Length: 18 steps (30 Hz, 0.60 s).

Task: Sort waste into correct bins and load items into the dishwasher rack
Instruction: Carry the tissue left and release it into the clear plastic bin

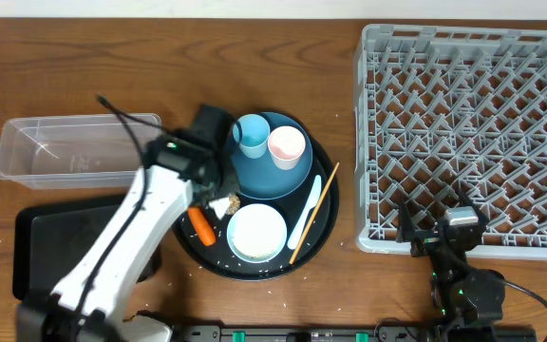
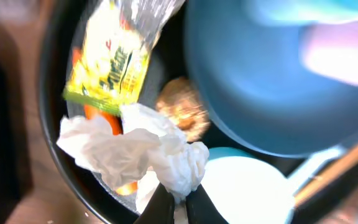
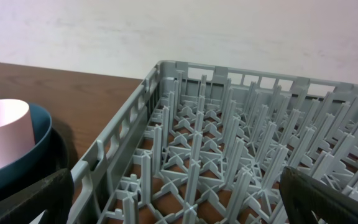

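Left pincer (image 2: 176, 205) pinches the crumpled white paper (image 2: 129, 146); lift it straight, clear of the wrapper (image 2: 107, 62) beside it; right pincer (image 1: 442, 231) spread.

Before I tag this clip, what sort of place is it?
Probably a mock dish-clearing station on a wooden table: a grey dishwasher rack, a round tray of used dishes and scraps, plus a clear tub and black tray, likely for waste.

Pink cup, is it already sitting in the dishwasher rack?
No, the pink cup stands on the dark blue plate beside the light blue cup, well to the left of the dishwasher rack.
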Available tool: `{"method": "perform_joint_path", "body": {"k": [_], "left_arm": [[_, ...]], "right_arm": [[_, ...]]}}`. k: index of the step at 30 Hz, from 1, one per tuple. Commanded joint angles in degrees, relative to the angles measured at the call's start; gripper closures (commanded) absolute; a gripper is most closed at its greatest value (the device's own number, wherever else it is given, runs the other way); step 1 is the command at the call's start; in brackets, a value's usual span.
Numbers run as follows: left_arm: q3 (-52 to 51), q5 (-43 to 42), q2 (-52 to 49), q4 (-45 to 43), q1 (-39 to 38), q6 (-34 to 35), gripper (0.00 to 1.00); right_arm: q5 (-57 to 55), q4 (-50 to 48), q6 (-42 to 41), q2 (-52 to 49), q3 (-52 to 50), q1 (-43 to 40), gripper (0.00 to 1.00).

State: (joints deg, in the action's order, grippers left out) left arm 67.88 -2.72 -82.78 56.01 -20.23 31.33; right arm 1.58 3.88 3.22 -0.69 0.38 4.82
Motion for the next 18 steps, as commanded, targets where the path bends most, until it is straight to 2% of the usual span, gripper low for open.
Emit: {"method": "perform_joint_path", "body": {"k": [1,8,12,18], "left_arm": [[4.48,0.87,2.14,1.20,2.08,-5.46,0.94],[6.25,4.76,2.67,-1.68,14.78,-9.14,0.94],[6.23,4.96,1.55,-6.19,23.43,-13.25,0.94],[6.23,4.96,-1.03,-14.25,34.51,-13.51,0.94]], "right_arm": [[0.35,0.22,0.50,0.31,-0.09,-0.35,0.01],[0.35,0.22,0.50,0.31,-0.09,-0.35,0.01],[0.35,0.22,0.50,0.31,-0.09,-0.35,0.01],[0.35,0.22,0.50,0.31,-0.09,-0.35,0.01]]}}
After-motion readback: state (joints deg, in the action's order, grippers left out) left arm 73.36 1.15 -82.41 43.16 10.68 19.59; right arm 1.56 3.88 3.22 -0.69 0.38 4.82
